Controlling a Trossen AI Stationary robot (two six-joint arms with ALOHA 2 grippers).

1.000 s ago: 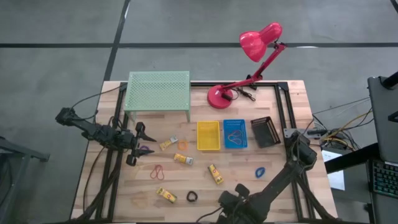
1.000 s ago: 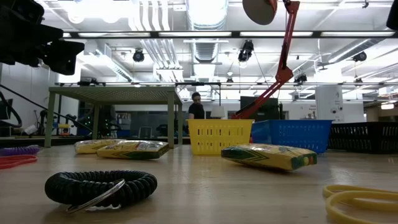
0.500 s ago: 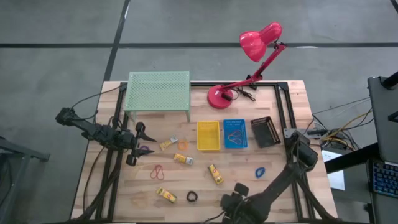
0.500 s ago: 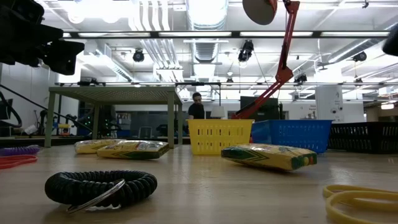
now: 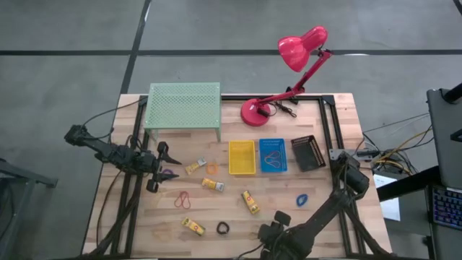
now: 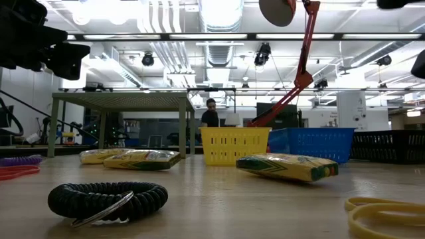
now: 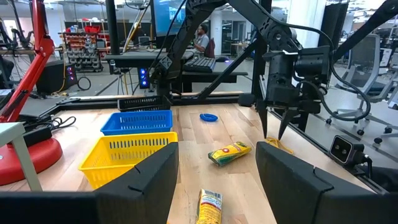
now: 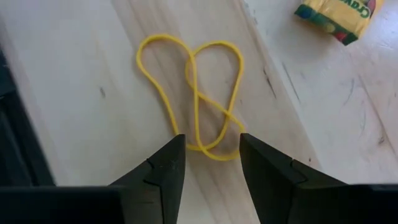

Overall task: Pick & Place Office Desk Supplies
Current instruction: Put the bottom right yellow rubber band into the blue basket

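right gripper (image 8: 210, 163): jaws newly parted, poised directly above thin yellow rubber-band loops (image 8: 193, 93) on the wooden table (image 8: 74, 112). likely a grasp is imminent. left gripper (image 7: 216, 180): apart, idle.

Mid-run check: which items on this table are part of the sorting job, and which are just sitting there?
Job items:
- yellow rubber bands under the open right pincer
- crayon packets
- black coil ring
- blue ring
- red rubber bands
- yellow basket, blue basket

Just lying about:
- pink desk lamp
- green mesh shelf
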